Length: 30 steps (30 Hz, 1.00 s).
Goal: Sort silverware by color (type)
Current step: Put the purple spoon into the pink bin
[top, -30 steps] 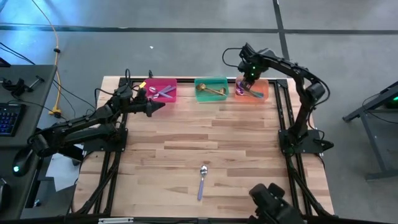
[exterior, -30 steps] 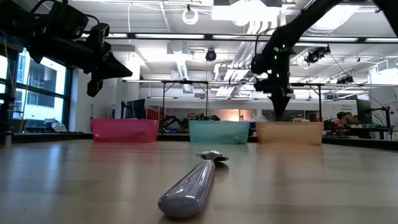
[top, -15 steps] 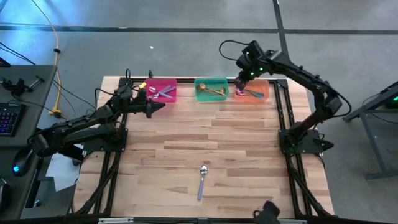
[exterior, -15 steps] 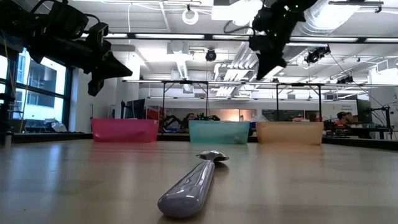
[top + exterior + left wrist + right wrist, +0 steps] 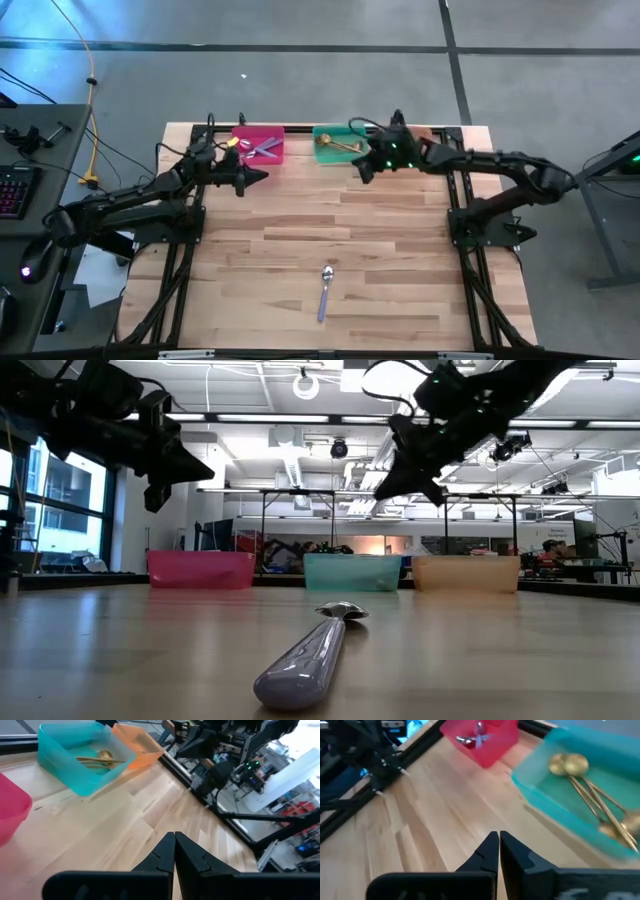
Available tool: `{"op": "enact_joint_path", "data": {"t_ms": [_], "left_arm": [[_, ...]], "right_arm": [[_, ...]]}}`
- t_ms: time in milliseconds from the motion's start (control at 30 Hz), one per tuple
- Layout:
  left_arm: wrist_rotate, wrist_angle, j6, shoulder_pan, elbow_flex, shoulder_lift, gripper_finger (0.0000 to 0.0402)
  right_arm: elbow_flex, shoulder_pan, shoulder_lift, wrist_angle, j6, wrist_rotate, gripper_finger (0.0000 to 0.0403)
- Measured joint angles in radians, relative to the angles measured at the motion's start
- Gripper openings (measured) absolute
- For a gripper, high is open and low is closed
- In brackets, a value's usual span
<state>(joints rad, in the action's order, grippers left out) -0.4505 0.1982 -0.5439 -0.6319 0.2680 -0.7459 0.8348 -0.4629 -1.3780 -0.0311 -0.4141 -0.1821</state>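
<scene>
One silver-lavender spoon (image 5: 324, 290) lies flat on the wooden table near its front edge, bowl toward the far side; the low view shows this spoon (image 5: 305, 660) handle-first. At the far edge stand a pink bin (image 5: 258, 145) holding silver-lavender spoons, a green bin (image 5: 340, 143) holding gold spoons (image 5: 590, 790), and an orange bin (image 5: 466, 573) largely hidden by my right arm from above. My right gripper (image 5: 360, 172) hangs shut and empty above the table just in front of the green bin, slanting down. My left gripper (image 5: 258, 177) hovers shut and empty in front of the pink bin.
Black frame rails (image 5: 460, 190) run along the table's left and right sides. Bare wood (image 5: 320, 220) lies between the bins and the lone spoon. Beyond the table the low view shows workbenches and room clutter.
My right gripper has risen out of the orange bin and swung toward the table's left and near side, past the green bin's front. It has tipped from pointing straight down to a shallow downward slant. The spoon on the table has not moved.
</scene>
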Motion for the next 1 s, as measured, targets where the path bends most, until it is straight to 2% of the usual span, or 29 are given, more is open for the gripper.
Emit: {"op": "enact_joint_path", "data": {"t_ms": [167,367,500,633,800,1000], "left_arm": [[0.165,-0.053,-0.001,0.109,0.015,0.0,0.0],[0.502,-0.18,-0.097,0.3,0.071,-0.008,0.0],[0.676,-0.21,-0.223,0.431,0.098,-0.054,0.0],[0.771,-0.243,-0.311,0.547,0.159,-0.16,0.0],[0.877,-0.263,-0.381,0.649,0.282,-0.361,0.0],[0.882,-0.286,-0.409,0.728,0.484,-0.6,0.0]], "right_arm": [[-0.137,0.007,0.139,0.028,0.007,0.006,0.0],[-0.196,-0.05,0.3,0.013,0.12,-0.204,0.0],[-0.197,-0.052,0.358,-0.012,0.206,-0.265,0.0],[-0.197,-0.052,0.379,-0.009,0.211,-0.266,0.0],[-0.197,-0.052,0.378,-0.01,0.262,-0.289,0.0],[-0.197,-0.052,0.378,-0.01,0.31,-0.297,0.0]]}}
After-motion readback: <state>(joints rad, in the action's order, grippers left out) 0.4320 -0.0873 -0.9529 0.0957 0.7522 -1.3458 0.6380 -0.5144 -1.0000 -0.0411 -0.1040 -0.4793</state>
